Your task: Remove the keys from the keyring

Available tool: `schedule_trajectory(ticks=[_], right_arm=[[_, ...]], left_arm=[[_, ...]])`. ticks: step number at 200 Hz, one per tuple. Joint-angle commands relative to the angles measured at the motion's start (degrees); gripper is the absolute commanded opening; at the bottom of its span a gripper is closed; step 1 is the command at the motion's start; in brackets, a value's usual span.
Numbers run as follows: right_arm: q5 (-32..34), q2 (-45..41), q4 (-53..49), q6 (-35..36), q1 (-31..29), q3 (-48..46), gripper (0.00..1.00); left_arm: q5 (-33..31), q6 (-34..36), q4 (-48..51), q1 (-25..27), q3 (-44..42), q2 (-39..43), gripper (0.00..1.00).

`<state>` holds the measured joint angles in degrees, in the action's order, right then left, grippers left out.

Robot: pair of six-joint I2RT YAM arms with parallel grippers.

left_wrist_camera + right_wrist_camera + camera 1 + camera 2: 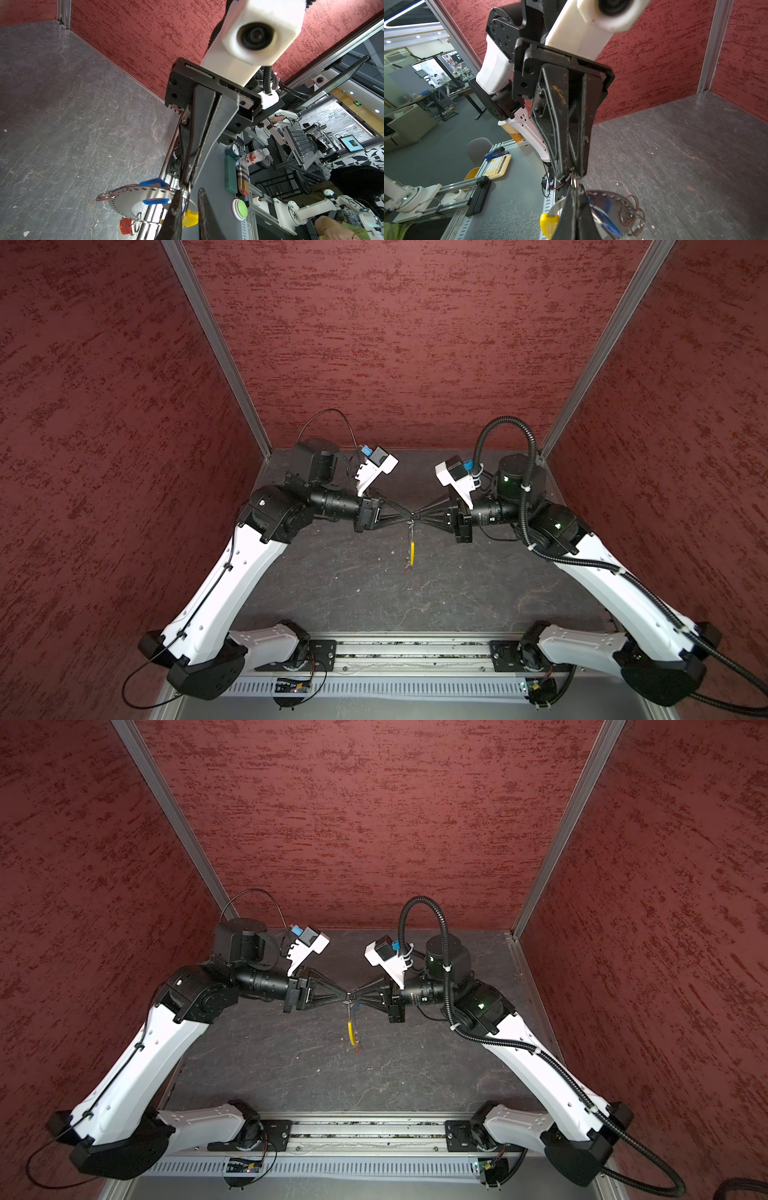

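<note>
Black right gripper [186, 181] clamps silvery yellow-sleeved keyring [124, 197] bearing red-headed key [125, 226], blue-headed key [153, 184]; black left gripper [571, 175] nearly closed, grip unclear.

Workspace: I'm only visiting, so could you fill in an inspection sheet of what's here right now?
Surface: dark marbled tabletop, a few pale specks.
Job's things: keyring hangs in the air between the grippers; red-headed key and blue-headed key both on it.
Clutter: nothing seen.
Grippers: right gripper shut on the keyring; left gripper narrow around a small ring, clamping unclear.
Cables: thin black cable loops up on the left, ribbed conduit on the right.
Surroundings: red walls; calculator and bottle outside.
</note>
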<state>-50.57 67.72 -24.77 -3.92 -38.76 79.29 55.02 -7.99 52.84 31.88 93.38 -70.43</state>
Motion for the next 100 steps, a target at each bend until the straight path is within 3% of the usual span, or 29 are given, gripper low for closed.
schedule_trajectory(ticks=[1, 34, 79, 100], right_arm=[[2.4, 0.2, -0.4, 2.0, 0.1, 2.3, 0.0], [3.9, 0.3, -0.2, 1.8, 0.1, 2.8, 0.0], [3.3, 0.5, 1.0, 0.6, 0.1, 3.0, 0.0], [2.9, 0.3, 2.7, -0.8, -0.1, 2.8, 0.0]], left_arm=[[2.0, 1.6, 0.6, 1.0, 1.8, -0.3, 0.15], [0.8, 2.4, 1.7, 1.9, 2.0, -0.5, 0.15], [-2.0, 2.7, 1.5, 2.8, 1.8, -0.4, 0.0], [-4.6, 2.3, -0.6, 3.5, 0.9, 0.4, 0.0]])
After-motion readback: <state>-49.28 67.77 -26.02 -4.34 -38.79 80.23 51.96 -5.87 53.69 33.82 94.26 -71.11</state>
